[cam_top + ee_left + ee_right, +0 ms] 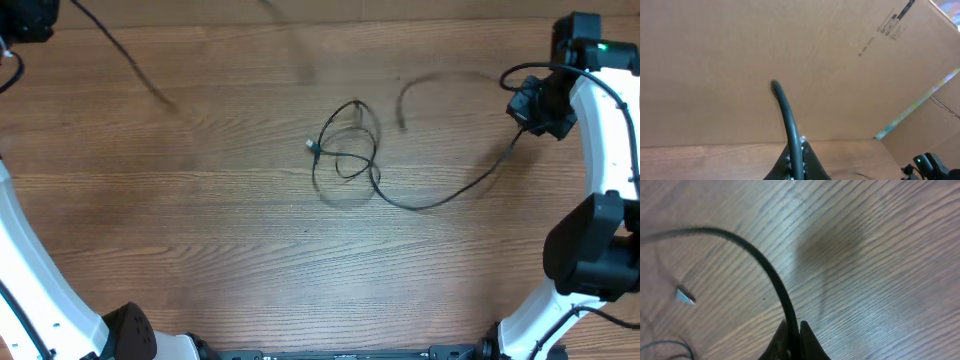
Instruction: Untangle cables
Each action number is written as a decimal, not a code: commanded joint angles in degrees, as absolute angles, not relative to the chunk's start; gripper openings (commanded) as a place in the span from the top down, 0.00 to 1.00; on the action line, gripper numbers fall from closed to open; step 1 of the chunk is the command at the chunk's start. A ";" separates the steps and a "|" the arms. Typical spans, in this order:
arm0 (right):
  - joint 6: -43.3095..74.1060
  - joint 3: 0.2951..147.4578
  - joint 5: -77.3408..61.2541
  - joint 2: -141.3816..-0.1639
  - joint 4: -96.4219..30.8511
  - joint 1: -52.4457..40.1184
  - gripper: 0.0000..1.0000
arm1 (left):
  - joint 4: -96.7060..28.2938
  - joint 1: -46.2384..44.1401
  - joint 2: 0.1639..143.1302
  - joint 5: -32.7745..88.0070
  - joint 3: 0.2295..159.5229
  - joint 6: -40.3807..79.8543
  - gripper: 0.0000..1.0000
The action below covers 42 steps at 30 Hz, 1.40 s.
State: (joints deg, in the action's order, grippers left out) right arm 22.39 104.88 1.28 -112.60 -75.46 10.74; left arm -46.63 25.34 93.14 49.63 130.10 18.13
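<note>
A tangle of thin black cables (347, 152) lies in loose loops at the table's middle, with a small metal plug at its left. One strand (450, 197) runs from it right and up to my right gripper (527, 108), which is shut on it; a free end arcs left (440, 78). In the right wrist view the gripper (794, 330) pinches the cable (760, 255), and a metal plug (685, 296) lies on the wood. My left gripper (30, 20) is at the far left corner, shut on another cable (130, 65). The left wrist view shows its jaws (797, 150) closed on that cable (785, 112).
The wooden table (200, 220) fills the overhead view. A cardboard box wall (790, 50) stands behind the table in the left wrist view. The right arm's white links (600, 150) rise along the right edge.
</note>
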 commanded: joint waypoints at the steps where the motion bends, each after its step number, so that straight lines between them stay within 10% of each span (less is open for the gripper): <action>1: 16.84 106.08 -4.54 -113.19 -75.35 10.00 0.96 | -46.19 26.02 91.70 51.09 130.78 19.53 0.96; 7: 15.94 106.08 -5.72 -113.19 -74.89 7.09 0.91 | -47.59 27.14 91.77 50.15 130.76 19.29 0.96; 10: 15.33 106.08 -5.96 -113.19 -74.94 5.50 0.29 | -53.78 28.69 91.77 41.19 130.67 20.43 0.96; 13: 11.55 106.10 -9.02 -113.19 -74.91 4.56 0.00 | -58.94 29.19 91.77 29.32 130.63 21.47 0.95; 24: 10.37 106.21 -9.13 -111.96 -75.75 1.85 0.00 | -66.59 29.23 93.38 -4.95 130.52 25.78 0.96; 42: 10.41 106.21 -9.19 -108.97 -78.28 -3.44 0.00 | -68.55 29.34 118.80 -23.35 130.50 25.76 0.95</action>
State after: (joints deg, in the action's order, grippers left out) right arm 10.66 104.88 -8.80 -111.07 -78.24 -2.74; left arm -67.88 28.99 113.19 -21.10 130.13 25.19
